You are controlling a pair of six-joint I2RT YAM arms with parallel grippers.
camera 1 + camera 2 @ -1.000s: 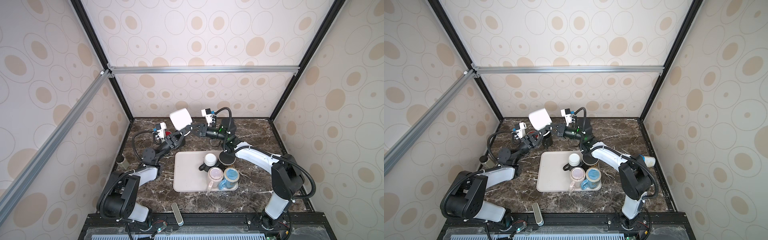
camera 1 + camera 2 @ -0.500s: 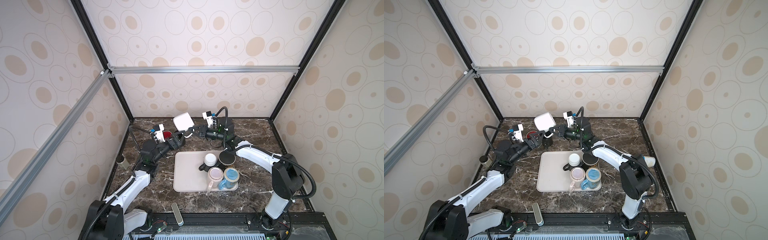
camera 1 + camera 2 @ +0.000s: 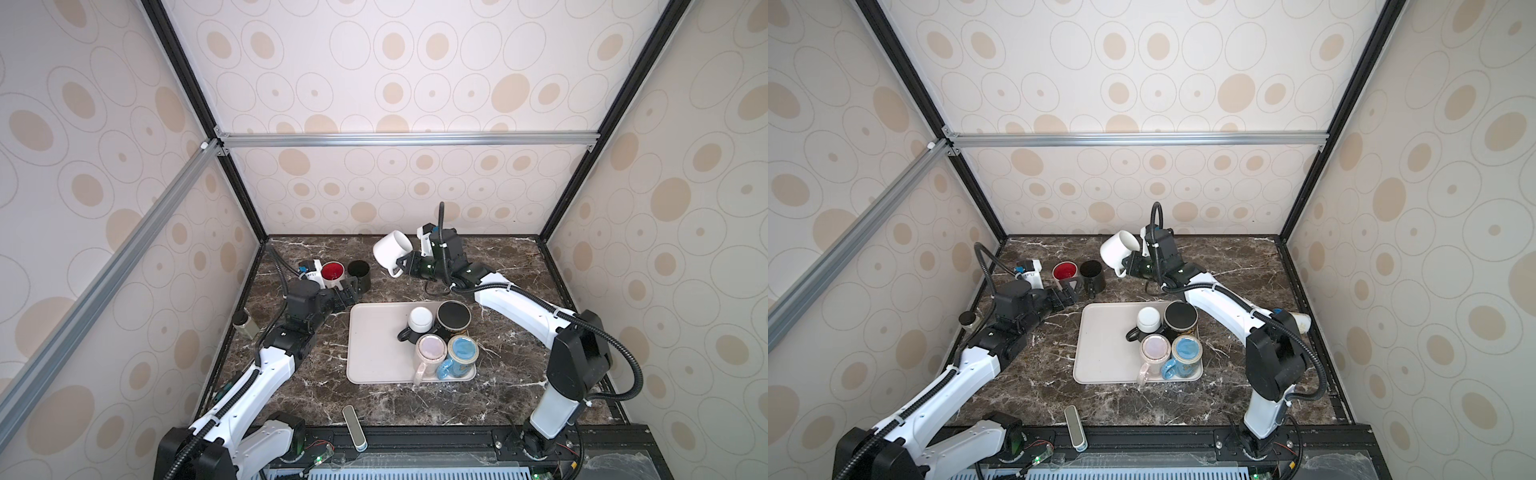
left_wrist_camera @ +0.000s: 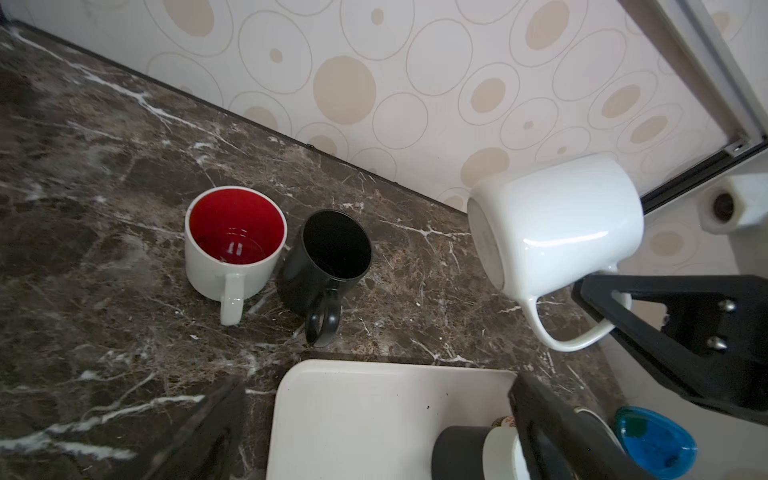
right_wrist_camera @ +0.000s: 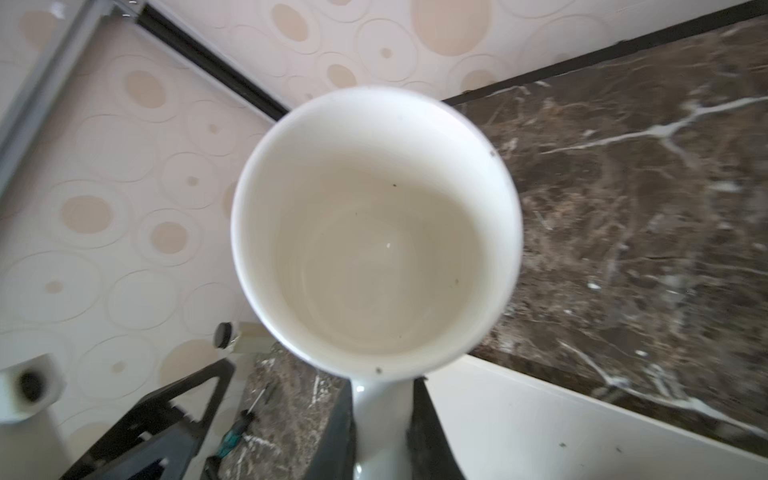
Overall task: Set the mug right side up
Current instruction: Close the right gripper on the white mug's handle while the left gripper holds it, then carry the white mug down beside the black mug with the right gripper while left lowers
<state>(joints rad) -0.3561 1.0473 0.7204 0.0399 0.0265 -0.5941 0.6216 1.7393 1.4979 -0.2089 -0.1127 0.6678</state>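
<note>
A plain white mug (image 3: 392,248) (image 3: 1119,248) hangs in the air over the back middle of the table, tipped on its side. My right gripper (image 3: 401,267) (image 3: 1126,268) is shut on its handle. The right wrist view looks straight into the mug's empty mouth (image 5: 374,228), with the handle pinched in that gripper (image 5: 382,399). From the left wrist view the mug (image 4: 557,237) shows its base and side. My left gripper (image 3: 351,291) (image 3: 1071,291) (image 4: 374,415) is open and holds nothing. It hovers well above the table by the tray's back left corner, well apart from the mug.
A white mug with a red inside (image 3: 332,272) and a black mug (image 3: 358,272) stand upright at back left. The beige tray (image 3: 374,345) holds several upside-down mugs on its right half. A small bottle (image 3: 245,324) stands at the left edge and a grey bar (image 3: 353,428) lies at the front.
My left gripper has let go of the white mug and drawn back down and to the left. The right gripper has carried the mug right and a little lower.
</note>
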